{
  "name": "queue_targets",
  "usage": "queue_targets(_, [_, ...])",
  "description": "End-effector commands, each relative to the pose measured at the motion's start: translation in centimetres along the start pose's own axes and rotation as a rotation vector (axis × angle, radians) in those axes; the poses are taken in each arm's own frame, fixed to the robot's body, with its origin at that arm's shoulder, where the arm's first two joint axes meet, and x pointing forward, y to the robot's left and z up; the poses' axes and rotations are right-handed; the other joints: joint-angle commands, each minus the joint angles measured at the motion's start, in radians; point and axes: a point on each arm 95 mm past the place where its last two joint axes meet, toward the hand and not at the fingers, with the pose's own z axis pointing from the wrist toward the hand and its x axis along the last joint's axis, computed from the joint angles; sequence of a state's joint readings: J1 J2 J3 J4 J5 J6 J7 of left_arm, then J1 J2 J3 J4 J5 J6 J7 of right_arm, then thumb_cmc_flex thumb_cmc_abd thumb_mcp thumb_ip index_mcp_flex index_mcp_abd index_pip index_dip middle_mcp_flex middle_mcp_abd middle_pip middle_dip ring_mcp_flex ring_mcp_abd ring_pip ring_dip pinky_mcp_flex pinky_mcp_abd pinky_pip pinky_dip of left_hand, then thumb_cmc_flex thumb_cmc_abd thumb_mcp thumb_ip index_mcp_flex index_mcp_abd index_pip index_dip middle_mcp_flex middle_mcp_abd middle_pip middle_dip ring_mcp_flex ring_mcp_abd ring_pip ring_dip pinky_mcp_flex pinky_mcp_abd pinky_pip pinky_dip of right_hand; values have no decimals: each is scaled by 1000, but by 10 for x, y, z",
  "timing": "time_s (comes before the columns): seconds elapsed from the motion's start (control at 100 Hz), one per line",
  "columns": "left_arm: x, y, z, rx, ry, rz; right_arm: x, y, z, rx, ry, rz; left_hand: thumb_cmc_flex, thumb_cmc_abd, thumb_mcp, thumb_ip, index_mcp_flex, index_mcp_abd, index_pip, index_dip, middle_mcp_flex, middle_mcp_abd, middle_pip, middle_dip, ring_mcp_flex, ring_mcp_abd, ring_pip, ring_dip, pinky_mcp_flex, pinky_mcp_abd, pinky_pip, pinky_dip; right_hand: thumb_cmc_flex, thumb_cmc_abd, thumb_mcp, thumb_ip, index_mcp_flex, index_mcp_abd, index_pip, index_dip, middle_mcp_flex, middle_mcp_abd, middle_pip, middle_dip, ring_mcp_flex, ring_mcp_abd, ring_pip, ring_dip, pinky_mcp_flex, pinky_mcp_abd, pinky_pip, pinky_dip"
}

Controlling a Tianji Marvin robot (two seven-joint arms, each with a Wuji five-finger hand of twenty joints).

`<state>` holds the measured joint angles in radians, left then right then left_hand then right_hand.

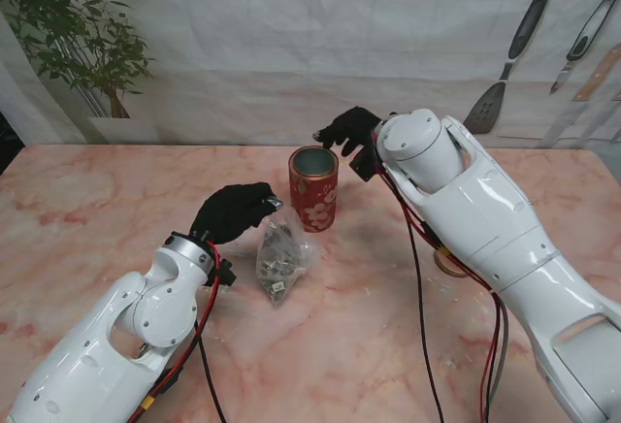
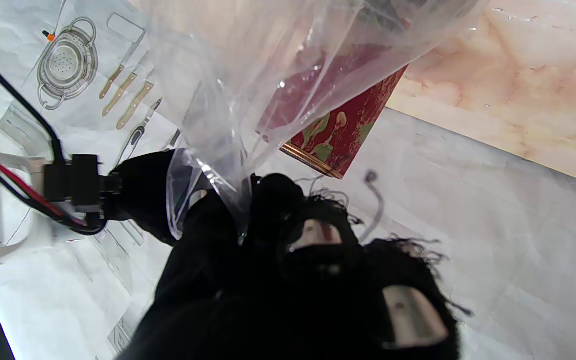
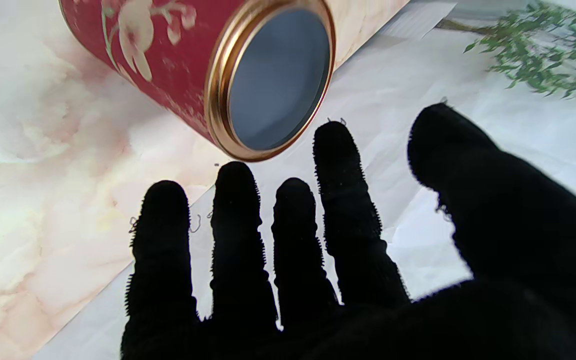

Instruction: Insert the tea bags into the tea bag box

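A red tea tin painted with pale flowers stands upright and open-topped near the middle of a pink marble counter. Just to its left, and a little nearer to me, hangs a clear plastic bag of tea bags, its lower end resting on or just over the counter; which cannot be told.

The left hand, in a black glove, is closed in a pinch on the gathered top of the bag. The left wrist view shows the film bunched between its fingers and spreading out toward the tin.

The step in hand looks like bringing the bag up to the tin's mouth. To do it well, the left hand would need to lift the bag clear of the rim, centre it over the opening, and lower it without the loose film catching on the gold edge. The tin is light-looking and could tip if nudged sideways.

The right hand hovers beyond the tin, above and behind its rim. It holds nothing, its fingers spread and pointing toward the opening, not touching it. It seems well placed to steady the tin.
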<state>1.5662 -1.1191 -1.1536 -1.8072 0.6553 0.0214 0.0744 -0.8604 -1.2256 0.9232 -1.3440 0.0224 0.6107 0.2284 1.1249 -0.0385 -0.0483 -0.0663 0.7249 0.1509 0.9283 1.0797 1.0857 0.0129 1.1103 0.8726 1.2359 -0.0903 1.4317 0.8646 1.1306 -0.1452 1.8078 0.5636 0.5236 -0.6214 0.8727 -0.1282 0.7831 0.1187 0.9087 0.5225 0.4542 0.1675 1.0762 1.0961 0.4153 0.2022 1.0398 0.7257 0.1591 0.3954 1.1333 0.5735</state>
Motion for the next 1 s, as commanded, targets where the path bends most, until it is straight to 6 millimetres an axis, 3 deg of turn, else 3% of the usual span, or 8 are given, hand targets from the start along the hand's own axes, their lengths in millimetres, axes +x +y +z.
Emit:
queue_targets(0.0, [3,-5,3,-1,5,7,-9,-1,-7,28,5,8,59,45,22,36,84,202,150,40,33,39,91,29,35,85,69,11,-17,-210,254,-10,27,-32,-5,-39,41,-1,24,-24,6,1,19,-8,9,-1,33,18,5,0,37,16])
queue_targets(0.53, [13,-8,10,0,21,33,-42,-24,-45,225,103,92,58,45,22,36,84,201,149,41,34,37,91,28,35,85,69,11,-17,-210,254,-10,125,-17,-36,-72,40,-11,109,-119,35,2,36,-8,35,4,53,22,35,-17,55,25])
queue_targets(0.99, [25,-3,15,-1,53,27,-64,-53,-49,349,117,133,58,44,22,36,85,200,149,42,34,37,91,28,35,85,69,11,-17,-210,254,-10,173,21,-75,-75,33,-21,168,-177,44,-6,59,-9,45,-1,73,25,42,-33,67,30])
